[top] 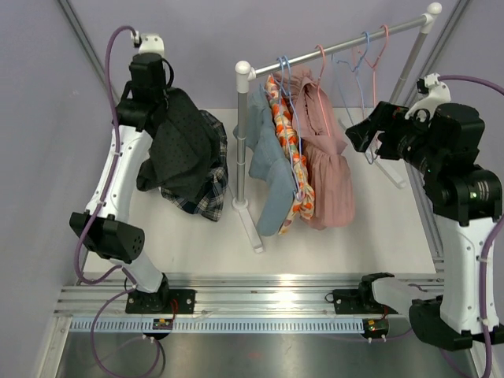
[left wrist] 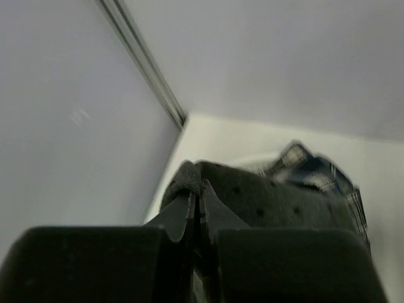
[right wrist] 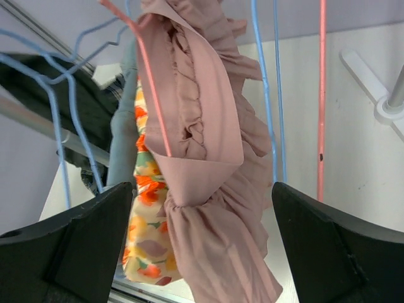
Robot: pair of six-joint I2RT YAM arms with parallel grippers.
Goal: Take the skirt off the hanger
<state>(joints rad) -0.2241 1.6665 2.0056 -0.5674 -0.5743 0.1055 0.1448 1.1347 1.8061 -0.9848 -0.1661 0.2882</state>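
My left gripper [top: 153, 88] is raised at the back left, shut on a dark dotted skirt [top: 185, 150] that hangs from it, off the rack. In the left wrist view the fingertips [left wrist: 197, 189] pinch the edge of that dark skirt [left wrist: 278, 196]. A pink skirt [top: 327, 165] hangs on a pink hanger [right wrist: 151, 95] from the rail [top: 339, 43], beside a floral skirt [top: 291, 157] and a blue skirt [top: 268, 173]. My right gripper [top: 364, 130] is open just right of the pink skirt. In the right wrist view the pink skirt [right wrist: 208, 126] lies ahead, between the wide-apart jaws of the gripper [right wrist: 202, 189].
A plaid garment [top: 206, 197] lies under the dark skirt. Empty blue hangers [right wrist: 265, 95] and an empty pink hanger [right wrist: 322, 95] hang right of the pink skirt. The rack's left post [top: 242, 142] and right foot [right wrist: 372, 82] stand on the white table.
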